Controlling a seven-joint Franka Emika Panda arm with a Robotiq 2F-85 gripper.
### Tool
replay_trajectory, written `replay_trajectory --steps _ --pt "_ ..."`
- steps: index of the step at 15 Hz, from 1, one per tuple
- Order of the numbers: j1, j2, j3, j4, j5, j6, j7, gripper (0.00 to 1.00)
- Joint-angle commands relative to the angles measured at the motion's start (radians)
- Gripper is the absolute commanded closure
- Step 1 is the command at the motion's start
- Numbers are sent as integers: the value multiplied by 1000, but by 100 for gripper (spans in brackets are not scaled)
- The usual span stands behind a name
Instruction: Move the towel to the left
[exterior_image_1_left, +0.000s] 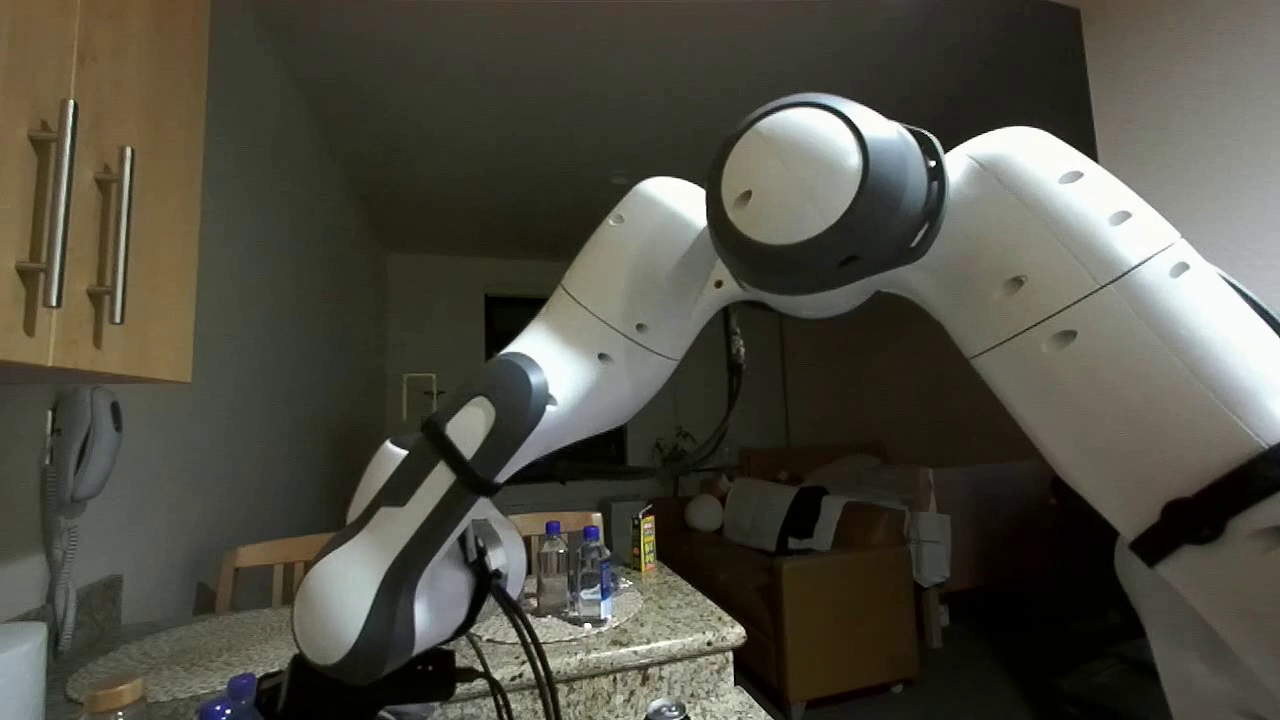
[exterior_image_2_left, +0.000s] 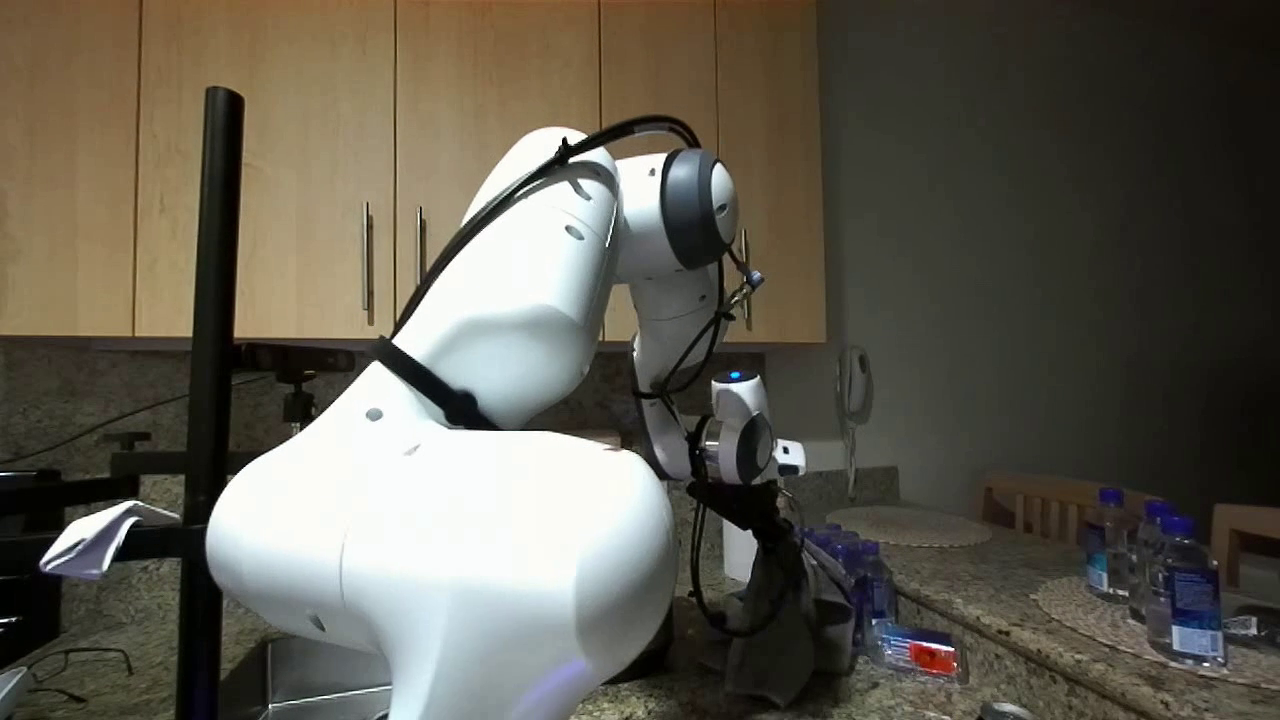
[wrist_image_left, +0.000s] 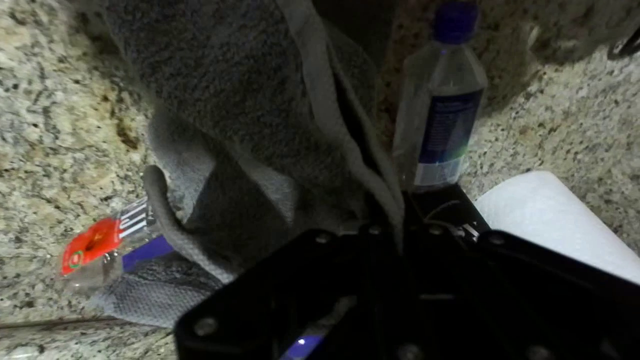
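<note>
The towel is grey, with a pale edge band. In the wrist view the towel (wrist_image_left: 225, 75) fills the upper left and middle, and its edge runs in between the dark fingertips. My gripper (wrist_image_left: 395, 235) is shut on that edge. In an exterior view the towel (exterior_image_2_left: 770, 620) hangs in folds below the black gripper (exterior_image_2_left: 762, 525), its lower end close to the granite counter; I cannot tell whether it touches. In an exterior view only the gripper's black upper body (exterior_image_1_left: 390, 685) shows at the bottom edge; the fingers and towel are out of view there.
A bottle (wrist_image_left: 442, 110) and a white paper roll (wrist_image_left: 560, 220) stand near the gripper. A plastic package with a red label (exterior_image_2_left: 930, 655) lies beside the towel. More bottles (exterior_image_2_left: 1185, 600) stand on the raised ledge. A can (exterior_image_1_left: 666, 709) and a sink (exterior_image_2_left: 325, 680) also show.
</note>
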Motion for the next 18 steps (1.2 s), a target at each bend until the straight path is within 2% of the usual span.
replay_trajectory --steps 1,4,6,13,18 --pt "128 51 -136 89 -49 -25 156 92" --pt "192 40 -235 90 -93 -121 225 92" --pt "188 36 -253 92 -134 -215 257 92" --pt "81 53 -158 86 -212 -490 270 92" --pt "41 69 -120 103 -288 -585 300 92"
